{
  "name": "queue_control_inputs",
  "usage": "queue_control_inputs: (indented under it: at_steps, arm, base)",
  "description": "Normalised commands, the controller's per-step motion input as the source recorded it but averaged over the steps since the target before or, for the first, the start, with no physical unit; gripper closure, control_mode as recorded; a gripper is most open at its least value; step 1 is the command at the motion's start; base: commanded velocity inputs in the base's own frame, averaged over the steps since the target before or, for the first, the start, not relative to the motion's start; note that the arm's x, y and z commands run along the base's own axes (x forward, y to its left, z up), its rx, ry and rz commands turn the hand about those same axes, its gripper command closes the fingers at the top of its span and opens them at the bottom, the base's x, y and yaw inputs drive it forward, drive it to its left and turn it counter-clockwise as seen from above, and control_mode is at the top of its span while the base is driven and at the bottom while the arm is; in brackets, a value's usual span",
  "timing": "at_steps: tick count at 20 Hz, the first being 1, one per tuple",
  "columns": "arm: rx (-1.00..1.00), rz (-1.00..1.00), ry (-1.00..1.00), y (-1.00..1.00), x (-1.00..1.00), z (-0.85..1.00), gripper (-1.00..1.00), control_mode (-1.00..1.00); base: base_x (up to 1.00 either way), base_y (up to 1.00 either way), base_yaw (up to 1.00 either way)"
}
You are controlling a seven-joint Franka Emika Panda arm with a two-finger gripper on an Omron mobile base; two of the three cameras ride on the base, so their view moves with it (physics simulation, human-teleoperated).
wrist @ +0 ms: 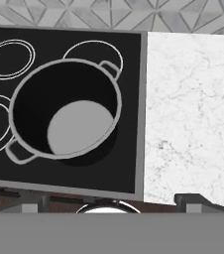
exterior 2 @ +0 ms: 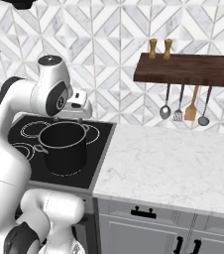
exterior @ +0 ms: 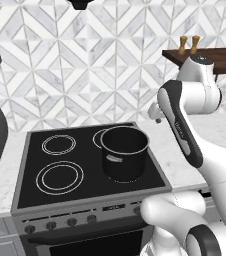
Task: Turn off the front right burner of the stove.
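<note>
The stove (exterior: 32, 172) sits set into the white marble table (exterior 2: 183, 163), its wide black glass top running left to right along the tiled wall, its row of dark knobs (exterior: 60, 223) facing out toward the robot. A dark pot (exterior: 124, 152) stands on the front right ring, open and upright. The hand (exterior 2: 79, 110) hangs high above the pot, well out from the wall; whether its fingers are apart I cannot tell.
</note>
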Motion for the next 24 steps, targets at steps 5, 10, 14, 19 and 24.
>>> queue_control_inputs:
  at_steps: [5,10,14,19,24]
  arm:
    - [0.0,0.0,0.0,0.0,0.0,0.0,-1.0,-1.0]
    - [0.0,0.03,0.0,0.08,-0.16,0.0,-1.0,-1.0]
    - [-0.17,0.34,0.03,0.85,-0.71,-0.32,-1.0,-1.0]
    - [-0.41,0.45,0.01,1.0,-0.98,-0.9,-1.0,-1.0]
    - [-0.55,0.42,-0.07,1.0,-0.98,-1.0,-1.0,-1.0]
  base:
    - [-0.01,-0.05,0.0]
    - [0.0,0.0,0.0]
    - [0.0,0.0,0.0]
    - [0.0,0.0,0.0]
    - [0.0,0.0,0.0]
